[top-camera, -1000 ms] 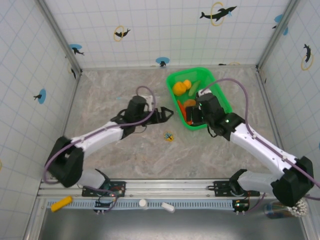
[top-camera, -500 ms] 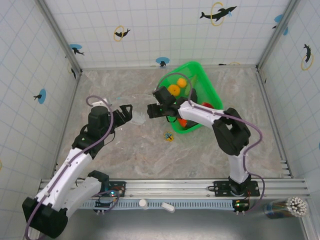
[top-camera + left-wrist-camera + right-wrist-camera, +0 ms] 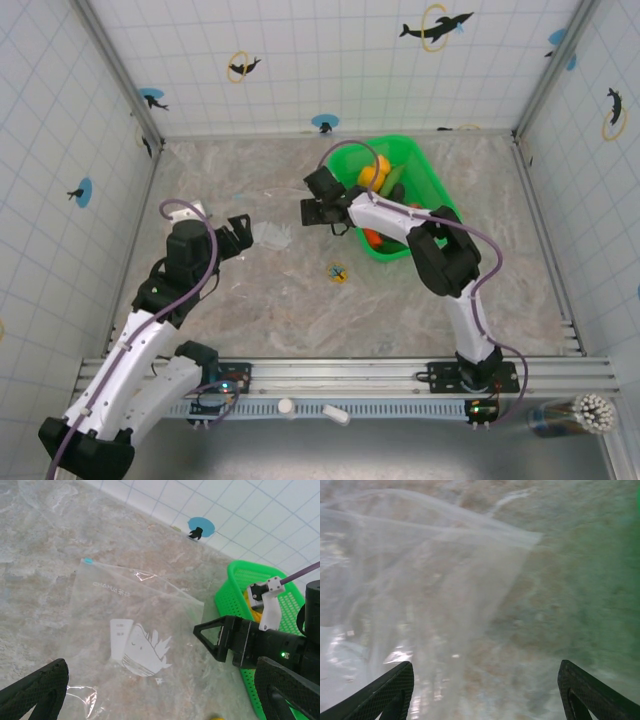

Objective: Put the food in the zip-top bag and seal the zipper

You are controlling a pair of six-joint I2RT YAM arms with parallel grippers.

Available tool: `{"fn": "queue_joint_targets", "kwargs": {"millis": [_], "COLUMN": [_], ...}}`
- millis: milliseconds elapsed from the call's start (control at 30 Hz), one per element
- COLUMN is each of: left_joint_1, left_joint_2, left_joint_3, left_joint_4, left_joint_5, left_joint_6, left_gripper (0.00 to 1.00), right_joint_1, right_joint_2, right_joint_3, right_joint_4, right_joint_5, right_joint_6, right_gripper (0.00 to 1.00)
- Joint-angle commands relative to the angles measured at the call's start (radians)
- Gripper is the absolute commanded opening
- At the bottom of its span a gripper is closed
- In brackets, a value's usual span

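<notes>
The small transparent thin-plastic zip-top bag [image 3: 135, 640] is seen flat on the marbled bench [image 3: 260, 310], between the left tool [image 3: 240, 235] and right tool [image 3: 308, 212], both spread wide and empty; it is judged light, limp and slippery; a lifted edge is best pinched.

White gridded walls [image 3: 330, 70] with dolphin stickers [image 3: 436, 27] stand at nine, twelve and three o'clock around a marbled beige tabletop [image 3: 290, 320]; metal rail [image 3: 350, 372] at six.

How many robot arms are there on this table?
2. The left arm rises from the near-left corner; the right arm bends from the near right toward the green basket.
</notes>
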Motion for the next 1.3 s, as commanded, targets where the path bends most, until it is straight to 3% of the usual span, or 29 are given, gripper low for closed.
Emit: {"fn": "queue_joint_targets", "kwargs": {"millis": [0, 100, 233, 400, 967, 1067, 1167, 1267], "left_joint_1": [0.0, 0.001, 0.0, 0.001, 0.001, 0.0, 0.001, 0.0], "left_joint_2": [0.001, 0.001, -0.001, -0.011, -0.026, -0.033, -0.033, -0.03], "left_joint_3": [0.027, 0.027, 0.023, 0.017, 0.039, 0.042, 0.044, 0.048], "left_joint_4": [-0.017, -0.017, -0.009, -0.002, -0.004, -0.008, -0.008, -0.009], "left_joint_5": [-0.026, -0.026, -0.02, -0.011, 0.01, 0.012, 0.014, 0.012], "left_joint_6": [0.045, 0.047, 0.054, 0.045, 0.013, 0.007, 0.002, -0.006], "left_gripper": [0.97, 0.97, 0.97, 0.97, 0.95, 0.94, 0.94, 0.94], "right_joint_1": [-0.034, -0.061, -0.044, -0.041, -0.064, -0.06, -0.056, -0.052], "right_joint_2": [-0.056, -0.067, -0.083, -0.068, 0.05, 0.06, 0.066, 0.048], "right_joint_3": [-0.039, -0.041, -0.067, -0.102, -0.107, -0.102, -0.093, -0.092], "right_joint_4": [-0.068, -0.064, 0.051, 0.222, 0.338, 0.338, 0.336, 0.339], "right_joint_5": [0.122, 0.116, -0.09, -0.289, -0.365, -0.36, -0.353, -0.336], "right_joint_6": [-0.04, -0.055, -0.039, 0.102, 0.21, 0.208, 0.201, 0.191], "right_gripper": [0.78, 0.78, 0.78, 0.74, 0.56, 0.47, 0.29, 0.05]}}
